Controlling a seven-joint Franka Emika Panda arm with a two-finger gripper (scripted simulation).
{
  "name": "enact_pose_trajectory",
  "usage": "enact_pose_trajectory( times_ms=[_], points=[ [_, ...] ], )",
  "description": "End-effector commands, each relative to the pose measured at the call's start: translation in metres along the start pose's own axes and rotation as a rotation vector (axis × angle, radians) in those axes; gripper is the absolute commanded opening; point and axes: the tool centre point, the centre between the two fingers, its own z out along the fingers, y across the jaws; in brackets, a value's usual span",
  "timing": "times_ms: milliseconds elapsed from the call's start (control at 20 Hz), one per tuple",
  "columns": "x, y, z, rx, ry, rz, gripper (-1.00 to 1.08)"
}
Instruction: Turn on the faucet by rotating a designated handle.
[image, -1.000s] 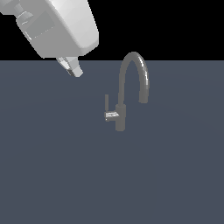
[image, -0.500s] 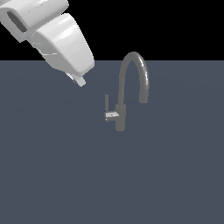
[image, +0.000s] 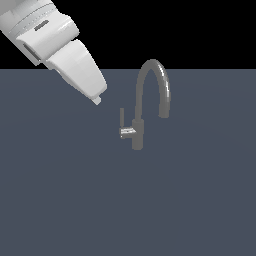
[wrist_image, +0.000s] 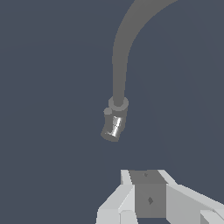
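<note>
while the white claw (image: 97, 100) hangs up and toward the exterior view's left of the dark grey gooseneck faucet (image: 148, 105), its opening can't be read; nothing held. thin grey lever handle (image: 121, 118) stands upright on the faucet's shiny stub, untouched. flat grey bench (image: 60, 200). reach, contact and rotation all remain.

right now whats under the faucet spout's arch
Only bare grey surface shows beneath the faucet arch; the handle stands on the body's other side. The gripper is apart, uncovered.

Gripper (image: 97, 100) high, arm steeply angled
</note>
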Motion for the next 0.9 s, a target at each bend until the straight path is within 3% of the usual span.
enact_pose_trajectory(
  times_ms=[0, 850],
  points=[
    [0.000, -0.004, 0.005, -0.005, 0.011, 0.018, -1.00],
    [0.008, -0.027, 0.045, -0.051, 0.089, 0.144, -1.00]
  ],
)
